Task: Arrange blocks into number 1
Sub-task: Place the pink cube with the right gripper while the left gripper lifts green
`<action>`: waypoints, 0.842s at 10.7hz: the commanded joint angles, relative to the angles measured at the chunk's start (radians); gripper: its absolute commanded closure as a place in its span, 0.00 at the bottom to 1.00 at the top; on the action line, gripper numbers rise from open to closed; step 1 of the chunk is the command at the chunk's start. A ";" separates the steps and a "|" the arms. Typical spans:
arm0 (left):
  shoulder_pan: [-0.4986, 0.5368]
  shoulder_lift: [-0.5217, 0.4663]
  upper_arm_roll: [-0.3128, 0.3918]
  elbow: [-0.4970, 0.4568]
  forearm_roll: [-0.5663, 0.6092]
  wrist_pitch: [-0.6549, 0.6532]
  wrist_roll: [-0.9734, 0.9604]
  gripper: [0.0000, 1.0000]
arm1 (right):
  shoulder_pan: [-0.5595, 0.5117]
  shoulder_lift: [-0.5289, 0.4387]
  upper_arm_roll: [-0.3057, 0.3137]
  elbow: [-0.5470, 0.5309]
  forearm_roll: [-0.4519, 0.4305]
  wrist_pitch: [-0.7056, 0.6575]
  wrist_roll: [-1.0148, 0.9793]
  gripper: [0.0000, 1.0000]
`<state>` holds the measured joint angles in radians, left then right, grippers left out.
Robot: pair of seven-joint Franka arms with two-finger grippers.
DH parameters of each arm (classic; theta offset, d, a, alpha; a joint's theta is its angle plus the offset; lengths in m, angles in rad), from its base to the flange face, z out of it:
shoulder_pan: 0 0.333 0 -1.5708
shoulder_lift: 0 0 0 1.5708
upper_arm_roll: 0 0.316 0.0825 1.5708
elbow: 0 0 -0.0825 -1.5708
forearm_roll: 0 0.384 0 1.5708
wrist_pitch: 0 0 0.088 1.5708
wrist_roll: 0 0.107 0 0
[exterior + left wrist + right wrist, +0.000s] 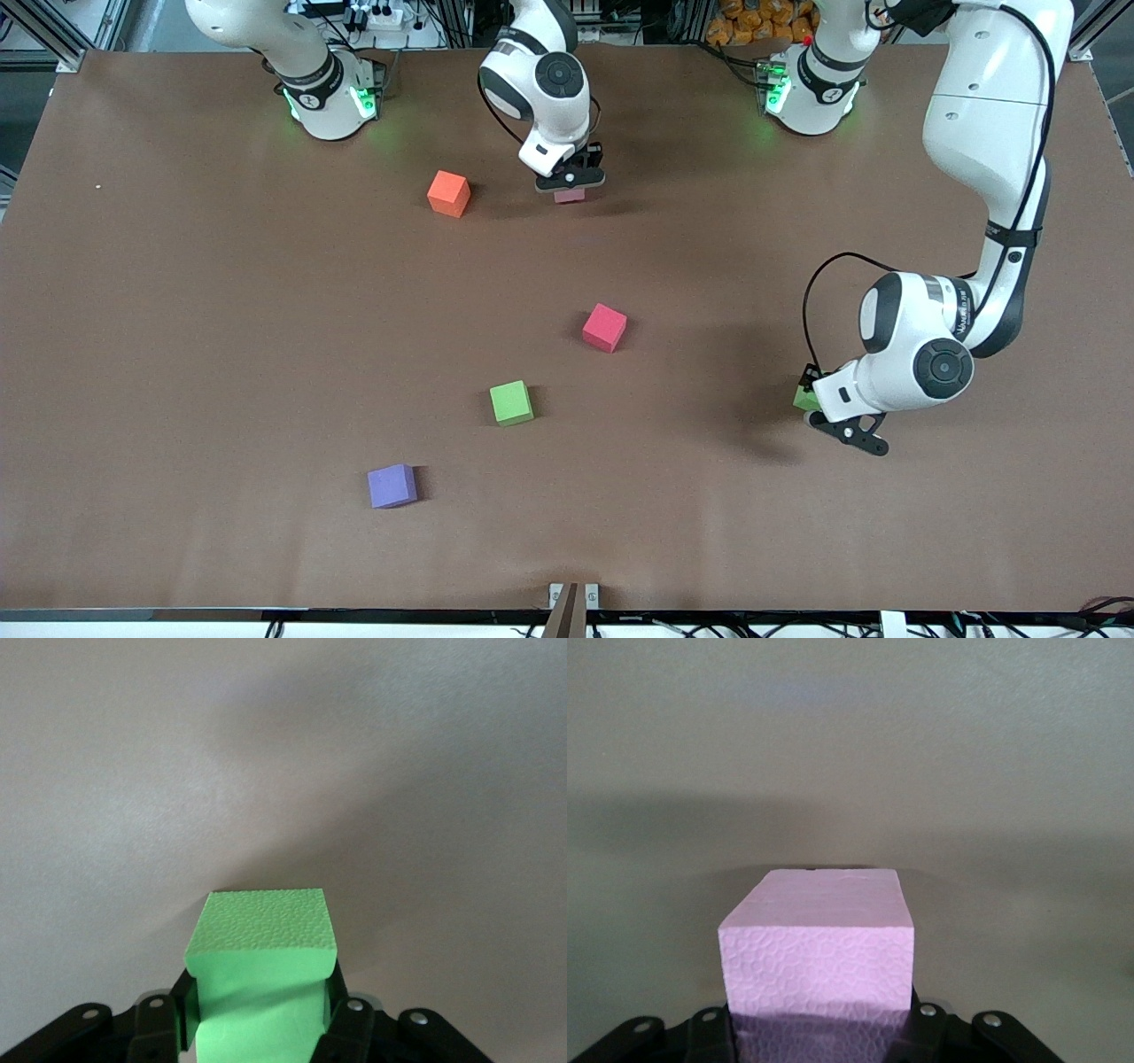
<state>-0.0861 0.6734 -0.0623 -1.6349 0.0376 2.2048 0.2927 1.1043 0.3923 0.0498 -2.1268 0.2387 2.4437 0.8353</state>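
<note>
We have both claws loaded for placing: the left claw [259, 1028] grips a green block [261, 979] at the counter's [177, 310] four o'clock; the right claw [819, 1028] clamps a pink block [817, 948] near twelve o'clock, beside the orange block [448, 193].

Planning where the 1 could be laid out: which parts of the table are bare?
Bare brown table stretches from the orange block to the purple block at the right arm's end, and nearer the camera than the purple. Tighter: the strip holding the red block and loose green block.
</note>
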 commanded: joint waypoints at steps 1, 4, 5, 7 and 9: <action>-0.017 -0.023 0.010 0.006 -0.019 0.004 0.005 1.00 | 0.014 -0.016 -0.001 -0.028 0.028 0.018 0.002 0.93; -0.034 -0.098 -0.014 -0.013 -0.024 -0.063 -0.110 1.00 | 0.031 -0.007 -0.001 -0.028 0.031 0.020 0.005 0.86; -0.035 -0.119 -0.040 -0.014 -0.024 -0.112 -0.191 1.00 | 0.031 -0.007 -0.001 -0.028 0.031 0.023 0.011 0.81; -0.034 -0.156 -0.106 -0.045 -0.024 -0.169 -0.337 1.00 | 0.043 -0.006 -0.001 -0.028 0.033 0.021 0.018 0.67; -0.034 -0.190 -0.145 -0.100 -0.025 -0.172 -0.433 1.00 | 0.043 -0.007 -0.001 -0.027 0.031 0.020 0.062 0.00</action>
<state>-0.1234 0.5355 -0.1915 -1.6617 0.0332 2.0348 -0.0835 1.1341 0.3970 0.0527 -2.1394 0.2521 2.4506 0.8536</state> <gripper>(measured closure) 0.445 0.326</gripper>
